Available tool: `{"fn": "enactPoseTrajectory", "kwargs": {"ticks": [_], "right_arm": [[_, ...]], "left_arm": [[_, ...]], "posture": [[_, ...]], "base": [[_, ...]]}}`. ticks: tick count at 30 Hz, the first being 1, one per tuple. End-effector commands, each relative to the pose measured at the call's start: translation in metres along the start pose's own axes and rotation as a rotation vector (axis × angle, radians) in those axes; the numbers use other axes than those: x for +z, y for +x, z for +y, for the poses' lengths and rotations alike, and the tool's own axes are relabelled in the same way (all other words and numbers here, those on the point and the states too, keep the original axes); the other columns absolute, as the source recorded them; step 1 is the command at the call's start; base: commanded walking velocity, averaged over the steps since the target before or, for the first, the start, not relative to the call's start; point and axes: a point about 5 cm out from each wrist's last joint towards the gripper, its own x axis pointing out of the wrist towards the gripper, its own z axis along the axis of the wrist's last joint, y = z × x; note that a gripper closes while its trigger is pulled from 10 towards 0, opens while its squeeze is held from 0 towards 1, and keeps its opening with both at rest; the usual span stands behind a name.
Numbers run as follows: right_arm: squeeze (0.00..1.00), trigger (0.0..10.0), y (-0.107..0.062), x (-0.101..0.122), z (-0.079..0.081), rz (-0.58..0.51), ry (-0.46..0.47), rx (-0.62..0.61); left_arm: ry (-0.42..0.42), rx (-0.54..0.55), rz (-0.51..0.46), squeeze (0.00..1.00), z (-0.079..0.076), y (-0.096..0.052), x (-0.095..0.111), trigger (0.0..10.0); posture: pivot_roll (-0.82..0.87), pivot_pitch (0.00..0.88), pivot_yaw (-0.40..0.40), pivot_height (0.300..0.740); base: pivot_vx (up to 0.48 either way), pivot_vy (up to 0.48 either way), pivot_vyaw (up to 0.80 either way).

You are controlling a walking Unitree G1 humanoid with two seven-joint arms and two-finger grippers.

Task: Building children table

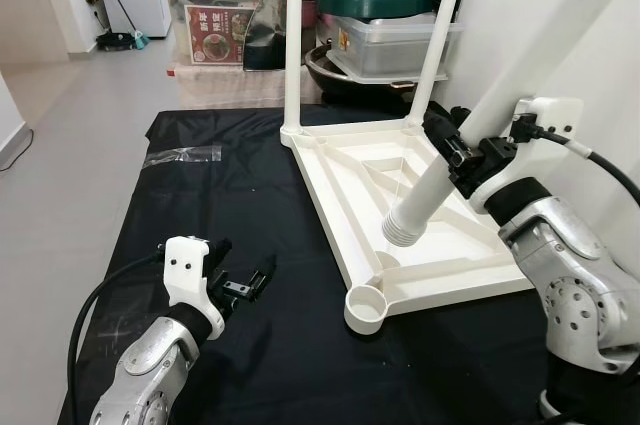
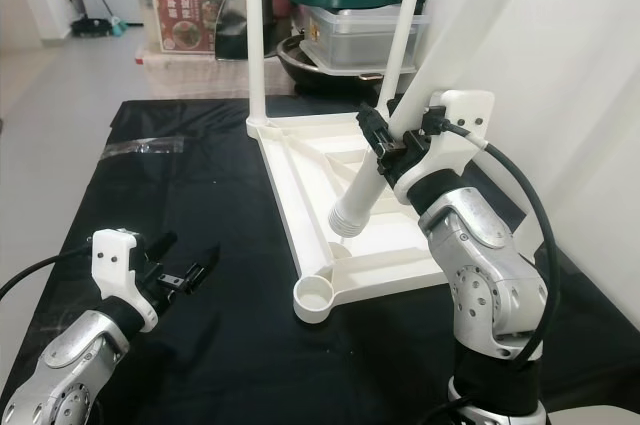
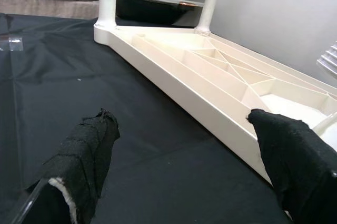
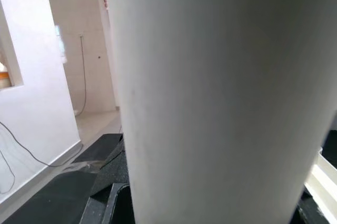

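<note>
our right gripper (image 1: 455,150) clamps a white table leg (image 1: 470,135) above the upturned tabletop (image 1: 400,195). at 7 o'clock our left gripper (image 1: 240,280) hovers wide over the black cloth (image 1: 200,205).

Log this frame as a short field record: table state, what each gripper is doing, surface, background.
tabletop: white, upside down on black cloth
legs fitted: two, upright at far corners
loose leg: tilted, threaded end down over the tabletop
right gripper: shut on loose leg
left gripper: open, over the cloth
empty socket: near corner
</note>
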Motion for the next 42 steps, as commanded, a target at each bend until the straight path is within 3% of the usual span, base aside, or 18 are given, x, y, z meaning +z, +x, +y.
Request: {"fn": "enactPoseTrajectory", "kwargs": {"ticks": [1,42], "right_arm": [[0.00,10.0,0.0017,0.0002,0.0000,-0.013,0.000,-0.006],[0.00,10.0,0.0044,-0.0034,-0.0009,-0.022,0.008,-0.014]], "left_arm": [[-0.013,-0.008,0.013,0.00,-0.0017,0.0019,-0.0022,10.0],[-0.009,-0.006,0.021,0.00,-0.0020,0.0051,-0.0038,10.0]], "posture": [[0.00,0.000,-0.071,0.740],[0.00,0.000,-0.069,0.740]], "base": [[-0.304,0.000,0.00],[-0.044,0.000,0.00]]}}
